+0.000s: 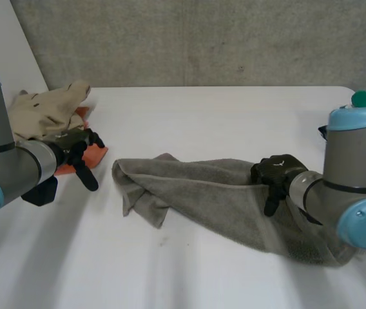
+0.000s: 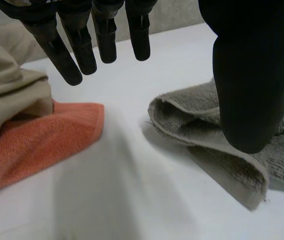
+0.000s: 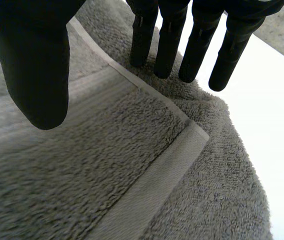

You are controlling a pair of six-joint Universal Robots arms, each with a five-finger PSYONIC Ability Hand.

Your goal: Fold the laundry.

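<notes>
The white tabletop (image 1: pixel 234 109) carries a grey towel (image 1: pixel 196 193), rumpled from the centre to the lower right of the frame. It looks soft, thick and floppy, best taken at a hemmed corner (image 3: pixel 194 135). A beige cloth (image 1: pixel 41 109) and an orange cloth (image 1: pixel 94 154) sit at the upper left. The left robot hand (image 1: pixel 75 145) hangs spread and empty. The right robot hand (image 1: pixel 276 171) is splayed over the towel, perhaps brushing it. No labels are readable.

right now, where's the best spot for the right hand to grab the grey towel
Probably the hemmed corner lying flat on the grey towel, near the right hand's fingertips. Come from above: its two edges lie exposed, easy to pinch.
</notes>
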